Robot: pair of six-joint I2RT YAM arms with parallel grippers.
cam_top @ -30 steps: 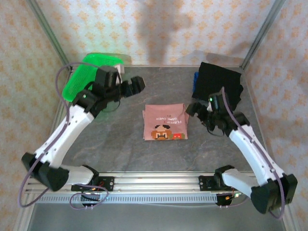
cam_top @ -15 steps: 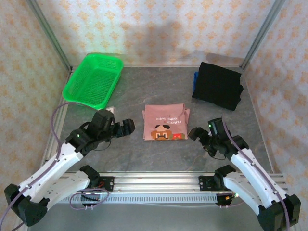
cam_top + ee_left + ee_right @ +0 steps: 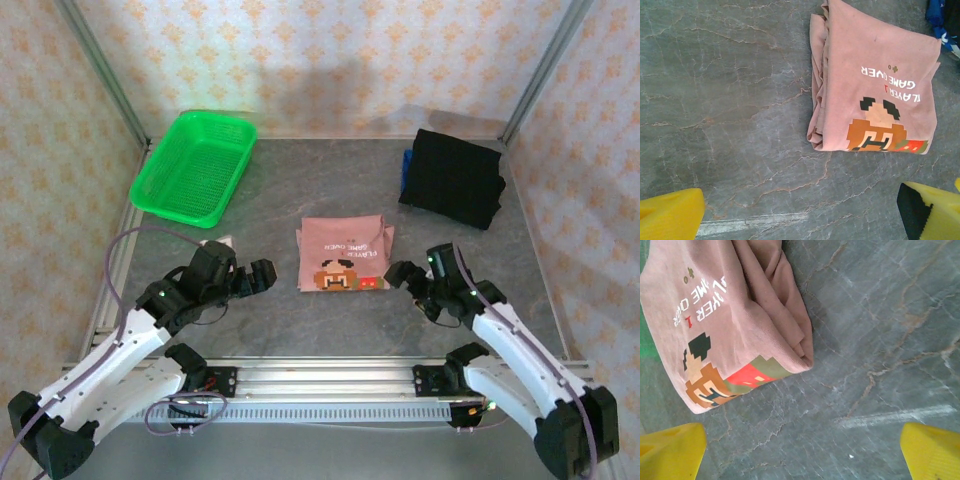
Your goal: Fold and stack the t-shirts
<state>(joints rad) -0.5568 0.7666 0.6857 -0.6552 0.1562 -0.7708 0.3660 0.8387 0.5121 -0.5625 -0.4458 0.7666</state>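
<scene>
Left pincer (image 3: pixel 262 275): I find it low over the grey table (image 3: pixel 290 315) with its jaws spread wide and nothing between them. In the left wrist view its two yellow fingertips (image 3: pixel 670 215) sit at opposite lower corners, with bare stone between.

Right pincer (image 3: pixel 397 273): same finding. The jaws are wide apart and empty, and in the right wrist view the yellow fingertips (image 3: pixel 671 447) stand at the two bottom corners.

Pink t-shirt (image 3: pixel 343 254): it lies folded flat on the table between the two pincers, near each and touched by neither. Seen from the left pincer it is ahead and toward the right-hand finger, with its layered folded edge facing that pincer. Seen from the right pincer it is ahead and toward the left-hand finger, its near corner closest, with bunched folds along that side. The pixel print and a line of white text face up.

Black t-shirt (image 3: pixel 452 178): it is folded and lies well beyond the right pincer toward the far side of the table, apart from the pink one. A blue item (image 3: pixel 406 166) shows at its edge; I cannot tell what it is.

Green basket (image 3: pixel 195 165): it stands well beyond the left pincer, at the far side.
</scene>
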